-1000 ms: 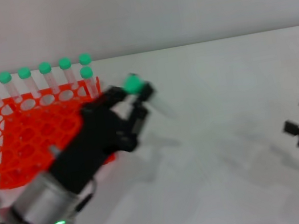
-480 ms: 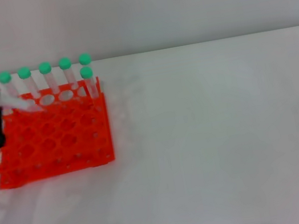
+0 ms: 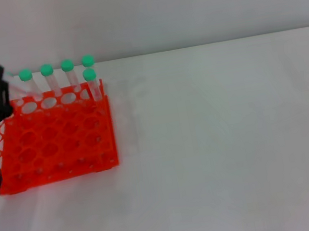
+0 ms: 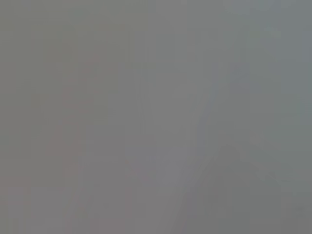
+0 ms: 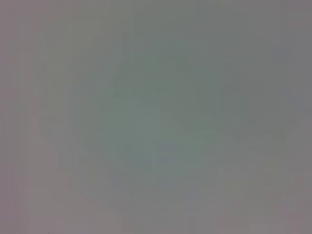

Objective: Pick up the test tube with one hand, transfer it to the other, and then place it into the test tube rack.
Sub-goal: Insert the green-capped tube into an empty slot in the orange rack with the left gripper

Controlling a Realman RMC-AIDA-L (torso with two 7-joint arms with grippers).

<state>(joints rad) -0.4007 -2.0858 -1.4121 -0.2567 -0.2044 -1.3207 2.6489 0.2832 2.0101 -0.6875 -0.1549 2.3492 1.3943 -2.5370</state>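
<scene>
The right wrist view shows only a flat, featureless grey field; no object, edge or surface can be made out in it; the middle of the frame carries a faint greenish tint, while the left edge and the lower corners lean slightly towards pink; no gripper, tube or rack can be told apart anywhere in it.

rack [image 3: 57, 138] left on table [image 3: 219, 140], tubes [image 3: 58, 78] behind
</scene>
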